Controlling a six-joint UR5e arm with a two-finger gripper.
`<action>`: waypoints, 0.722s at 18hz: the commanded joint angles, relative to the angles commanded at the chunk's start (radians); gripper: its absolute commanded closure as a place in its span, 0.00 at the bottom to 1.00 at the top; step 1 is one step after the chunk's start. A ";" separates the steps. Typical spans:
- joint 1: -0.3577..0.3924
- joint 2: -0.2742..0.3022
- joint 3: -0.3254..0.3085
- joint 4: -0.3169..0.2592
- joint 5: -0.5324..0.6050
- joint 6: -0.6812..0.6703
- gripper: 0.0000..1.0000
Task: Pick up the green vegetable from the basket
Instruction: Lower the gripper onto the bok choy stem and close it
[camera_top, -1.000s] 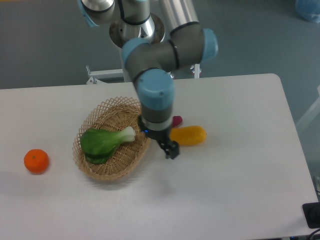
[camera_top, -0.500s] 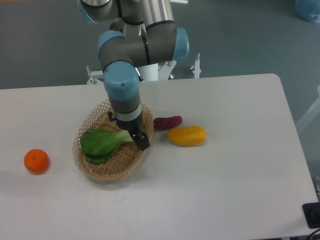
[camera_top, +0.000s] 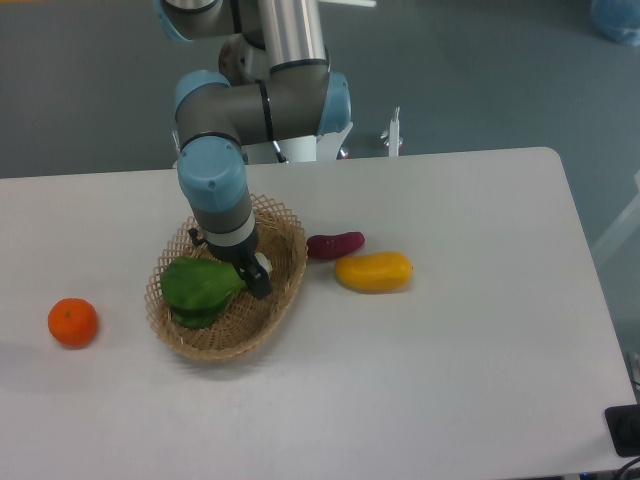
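Observation:
The green vegetable (camera_top: 198, 289) is a toy bok choy lying in the left part of the tan wicker basket (camera_top: 285, 285). Its broad green leaves point left and its pale stalk points right, mostly hidden under my gripper. My gripper (camera_top: 256, 279) hangs over the stalk end inside the basket. Its dark fingers are seen from above and are open, but I cannot tell whether they touch the stalk.
A small dark-red oblong vegetable (camera_top: 335, 244) lies just right of the basket. A yellow oblong fruit (camera_top: 374, 271) lies beside it. An orange (camera_top: 72, 322) sits at the far left of the white table. My arm reaches down from the back.
My gripper has moved left, from the table right of the basket, over the basket's right rim, to above the bok choy's stalk. The vegetable has not moved.

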 joint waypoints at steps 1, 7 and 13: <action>-0.008 -0.006 0.000 0.000 0.000 -0.002 0.00; -0.017 -0.067 0.000 0.041 0.002 -0.014 0.00; -0.025 -0.072 0.003 0.041 0.003 -0.017 0.65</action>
